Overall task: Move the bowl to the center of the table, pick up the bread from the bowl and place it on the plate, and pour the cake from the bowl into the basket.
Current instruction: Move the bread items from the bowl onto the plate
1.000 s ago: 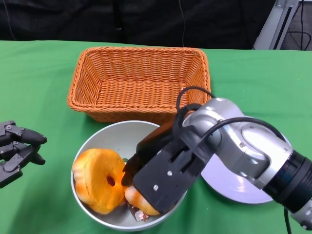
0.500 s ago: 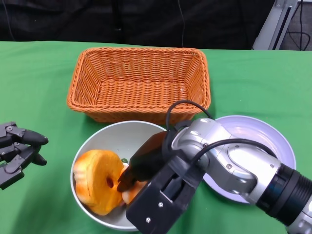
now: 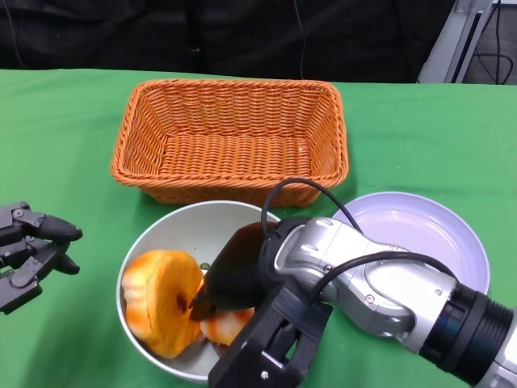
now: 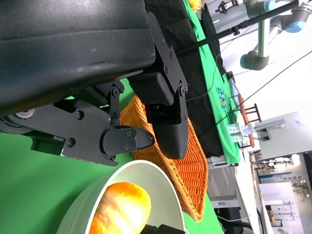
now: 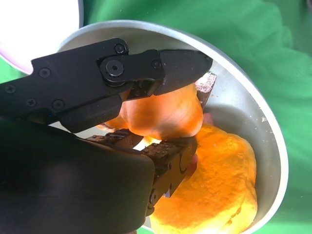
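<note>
right hand [image 3: 222, 287] reaches down into the bowl [image 3: 161, 234] from the near right side of the table; in my right wrist view its fingers [image 5: 165, 63] are open around the bread [image 5: 165, 114], one set on one side of the small orange roll and the opposing set [image 5: 170, 158] on the other. i read this hand as not yet holding the bread, which sits inside the bowl, touching the cake [image 3: 157, 299]. the cake is a large orange ring-shaped piece resting against the bowl's left inner wall in my head view, partly tilted on its side. the bowl is a pale metal dish standing on the green table [image 3: 65, 129], just in front of the basket [image 3: 234, 137] and just left of the plate [image 3: 420, 234]. the basket is an orange wicker tray with nothing visible inside it. the plate is a pale lavender disc, partly covered by the silver right forearm [image 3: 380, 291]. left hand [image 3: 28, 250] lies at the left edge of my head view, well apart from the bowl, with its fingers spread and holding nothing; my left wrist view confirms the fingers [image 4: 168, 117] are apart and shows the bowl's rim and the basket beyond them.
</note>
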